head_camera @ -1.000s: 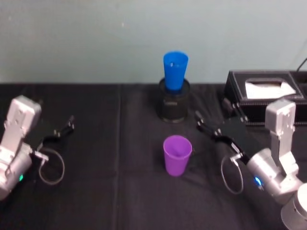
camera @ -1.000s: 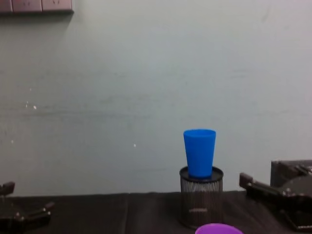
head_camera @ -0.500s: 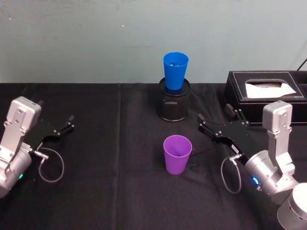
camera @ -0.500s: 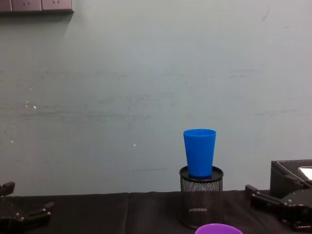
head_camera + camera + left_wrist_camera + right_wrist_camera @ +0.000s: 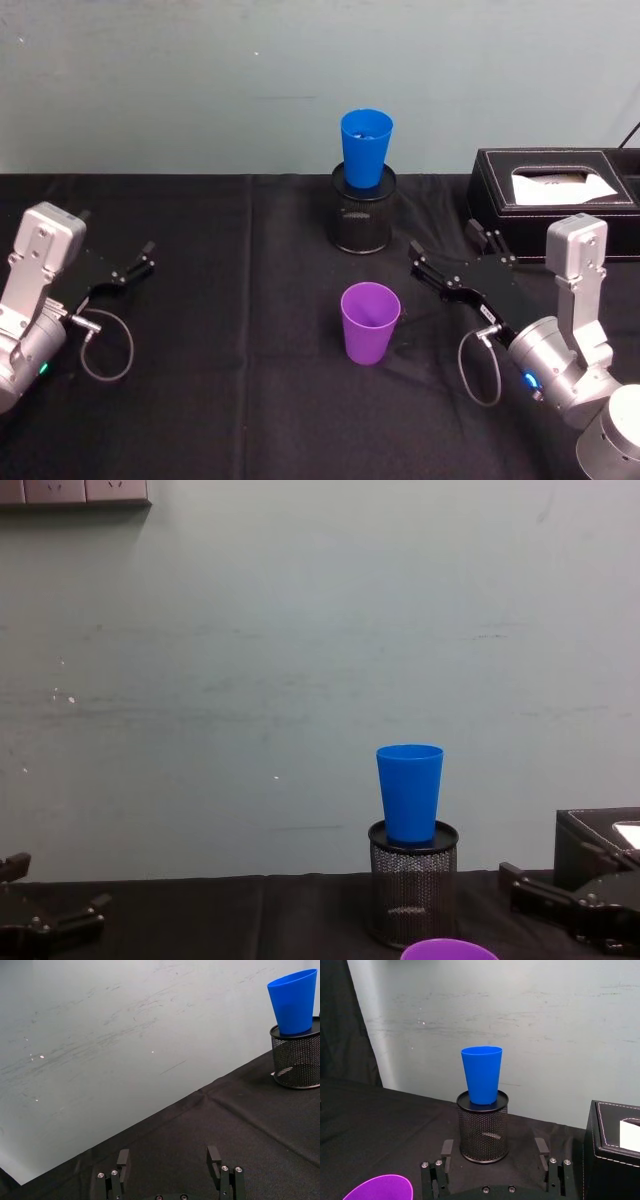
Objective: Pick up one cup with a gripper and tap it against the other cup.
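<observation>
**A:** Starting on the left, what's there?

**B:** The left gripper (image 5: 118, 272) sits low over the black table (image 5: 220, 340), well away from both cups. Its fingers (image 5: 123, 1158) are spread apart with nothing between them. A loop of grey cable (image 5: 105, 345) lies beside the arm.

**A:** And in the middle?

**B:** The purple cup (image 5: 370, 323) stands upright on the cloth, mouth up, nothing touching it. Behind it, toward the wall, the blue cup (image 5: 365, 148) stands upright with its base resting on top of a black mesh pen holder (image 5: 363, 222). The two cups are apart, the blue one sitting higher.

**A:** Then the right side?

**B:** The right gripper (image 5: 462, 257) is near the purple cup, just to its right and a little behind, not touching. Its fingers (image 5: 446, 1148) are wide apart and empty. From its wrist camera the blue cup and pen holder sit straight ahead between the fingers, with the purple rim at a lower corner.

**A:** Anything further right? Any writing?

**B:** A black stitched tissue box (image 5: 555, 195) with white tissue at its opening. No readable writing or brand anywhere.
</observation>
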`<state>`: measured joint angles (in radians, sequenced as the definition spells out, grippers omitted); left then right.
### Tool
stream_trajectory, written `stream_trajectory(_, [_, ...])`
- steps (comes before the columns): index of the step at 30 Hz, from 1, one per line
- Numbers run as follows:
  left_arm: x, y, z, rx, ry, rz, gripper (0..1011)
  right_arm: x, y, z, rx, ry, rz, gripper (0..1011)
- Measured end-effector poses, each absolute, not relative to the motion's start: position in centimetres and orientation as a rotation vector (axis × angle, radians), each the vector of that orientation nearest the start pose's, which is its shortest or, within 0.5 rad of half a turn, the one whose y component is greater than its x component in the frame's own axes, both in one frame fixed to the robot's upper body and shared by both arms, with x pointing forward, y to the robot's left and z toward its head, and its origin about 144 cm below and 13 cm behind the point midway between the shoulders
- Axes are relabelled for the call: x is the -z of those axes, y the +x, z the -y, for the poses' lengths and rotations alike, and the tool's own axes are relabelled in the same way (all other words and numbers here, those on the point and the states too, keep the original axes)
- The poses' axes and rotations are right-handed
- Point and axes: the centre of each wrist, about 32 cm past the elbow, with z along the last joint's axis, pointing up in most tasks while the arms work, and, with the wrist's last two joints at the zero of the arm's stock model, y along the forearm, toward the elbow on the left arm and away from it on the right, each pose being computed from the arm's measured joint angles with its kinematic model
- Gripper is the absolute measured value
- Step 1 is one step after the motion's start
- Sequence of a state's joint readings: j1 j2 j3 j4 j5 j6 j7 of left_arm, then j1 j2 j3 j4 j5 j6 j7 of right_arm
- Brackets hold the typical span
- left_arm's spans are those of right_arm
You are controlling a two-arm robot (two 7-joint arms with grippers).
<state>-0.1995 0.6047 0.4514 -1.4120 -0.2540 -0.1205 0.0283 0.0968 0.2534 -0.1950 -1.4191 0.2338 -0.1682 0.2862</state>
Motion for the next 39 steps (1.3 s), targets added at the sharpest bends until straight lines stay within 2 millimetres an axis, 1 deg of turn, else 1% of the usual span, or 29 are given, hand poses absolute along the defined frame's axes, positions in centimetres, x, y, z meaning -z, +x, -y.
stream_trajectory(39, [-113.98, 48.86, -30.96, -1.248, 0.305, 0.285, 1000, -112.38, 48.09, 25.33, 1.129, 0.019, 0.079, 1002])
